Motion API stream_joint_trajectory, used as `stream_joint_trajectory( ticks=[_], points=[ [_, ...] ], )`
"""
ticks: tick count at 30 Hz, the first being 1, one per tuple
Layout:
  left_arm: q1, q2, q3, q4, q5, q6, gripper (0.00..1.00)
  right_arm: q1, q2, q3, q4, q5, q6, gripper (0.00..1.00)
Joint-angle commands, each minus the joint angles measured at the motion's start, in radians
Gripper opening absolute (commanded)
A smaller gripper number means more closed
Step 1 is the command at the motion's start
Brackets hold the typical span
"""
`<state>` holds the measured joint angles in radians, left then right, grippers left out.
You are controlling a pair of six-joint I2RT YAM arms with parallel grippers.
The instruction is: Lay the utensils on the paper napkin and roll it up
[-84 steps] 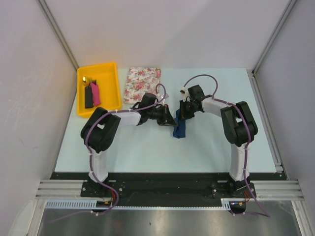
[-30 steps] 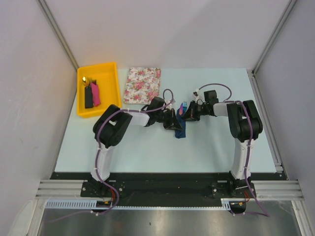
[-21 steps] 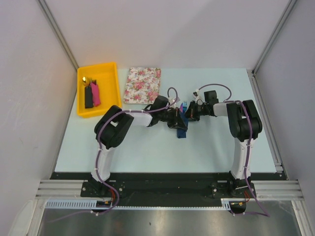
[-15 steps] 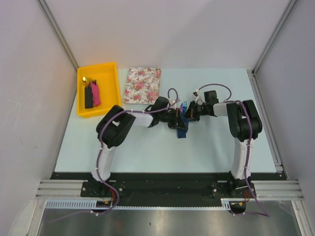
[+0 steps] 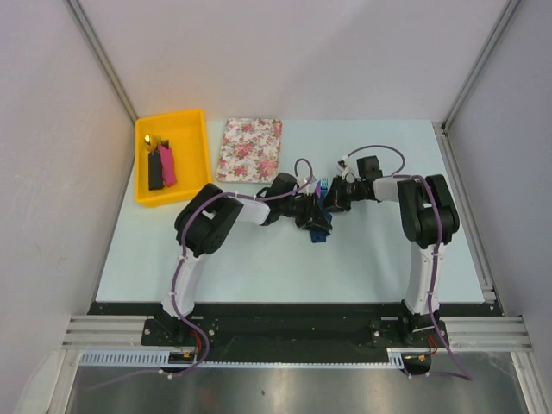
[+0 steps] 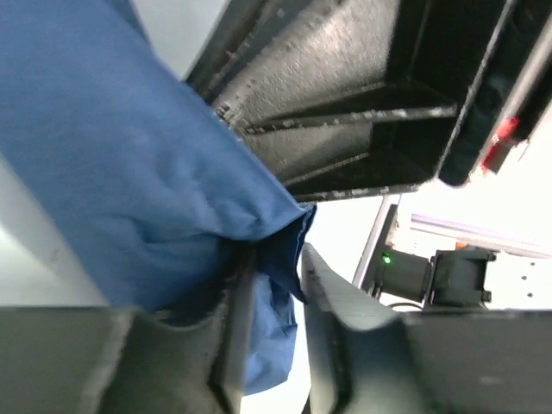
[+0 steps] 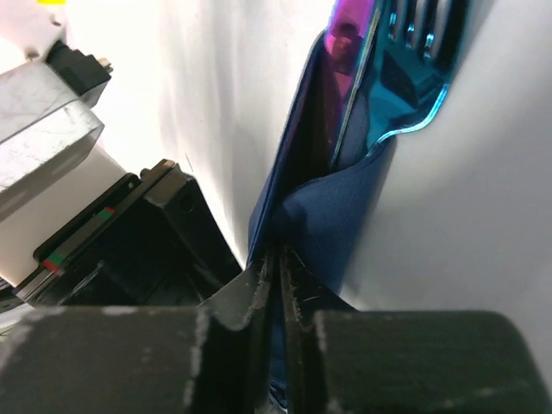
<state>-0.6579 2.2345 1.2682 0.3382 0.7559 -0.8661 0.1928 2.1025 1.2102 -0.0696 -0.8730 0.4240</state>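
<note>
Now, a bunched paper napkin (image 5: 318, 226)

Your dark blue paper napkin lies mid-way across the worktop (image 5: 259, 259), shiny utensils (image 7: 405, 86) poking out. Your right end effector (image 7: 278, 267) pinches its edge; your left end effector (image 6: 274, 285) stands slightly spread around a fold.

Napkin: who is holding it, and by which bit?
The right gripper, jaws shut, pinches the napkin by a fold. The left gripper has its jaws slightly apart around another fold, apparently not gripping.
</note>
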Motion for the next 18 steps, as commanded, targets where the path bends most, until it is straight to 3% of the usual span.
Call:
stream_joint_trajectory(
  ticks=[1,4,11,18],
  points=[
    [0.001,0.042,-0.029,0.015,-0.012,-0.023,0.43,-0.038,-0.025,0.110,-0.182,0.078,-0.089,0.13],
    [0.001,0.045,-0.032,0.035,-0.001,-0.021,0.50,-0.069,-0.044,0.162,-0.281,0.077,-0.131,0.22],
    [0.003,0.042,-0.020,0.045,0.019,-0.007,0.59,-0.085,-0.056,0.186,-0.288,0.029,-0.133,0.50],
    [0.001,0.042,-0.009,0.065,0.036,-0.007,0.61,-0.039,-0.026,0.169,-0.294,0.037,-0.183,0.52]
  ],
)
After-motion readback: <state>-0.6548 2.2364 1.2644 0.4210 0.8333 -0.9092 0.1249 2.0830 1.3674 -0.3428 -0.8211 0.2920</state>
